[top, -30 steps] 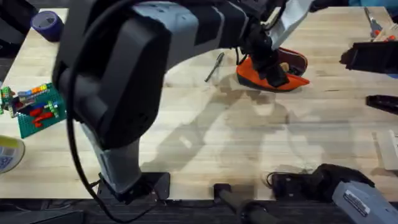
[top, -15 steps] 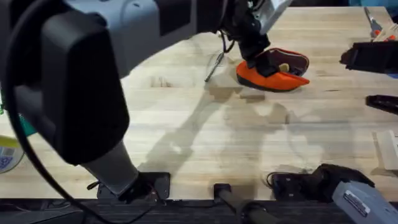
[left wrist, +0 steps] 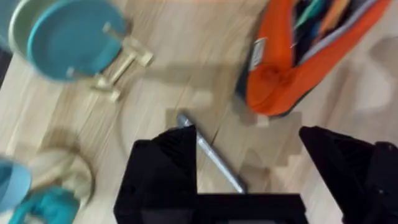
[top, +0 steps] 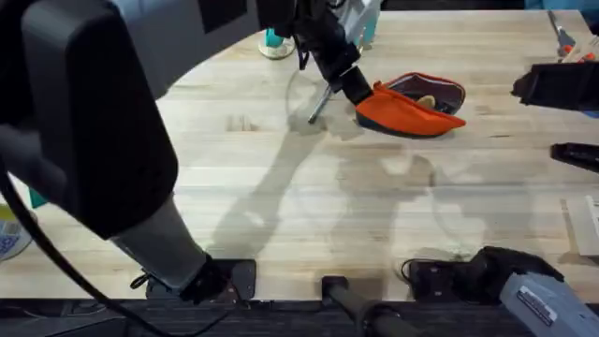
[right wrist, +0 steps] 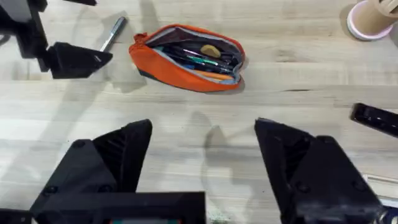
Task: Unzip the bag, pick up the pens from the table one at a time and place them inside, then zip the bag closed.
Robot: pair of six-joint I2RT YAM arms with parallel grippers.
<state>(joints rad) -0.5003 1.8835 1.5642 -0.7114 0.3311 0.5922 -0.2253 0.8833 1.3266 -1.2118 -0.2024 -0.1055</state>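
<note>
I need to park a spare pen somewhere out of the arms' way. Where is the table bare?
The widest bare stretch of the table lies between the orange bag and the arm bases. It is crowded around the bag's near end, where the left gripper, open, hangs over the silver pen. The right edge holds dark objects.

At the table's far edge we note a teal lid [left wrist: 65, 38] with pale wooden sticks [left wrist: 124, 65] beside it. A pink-rimmed cup [right wrist: 372, 17] stands far right. A black oblong item [right wrist: 375, 118] lies nearby.
</note>
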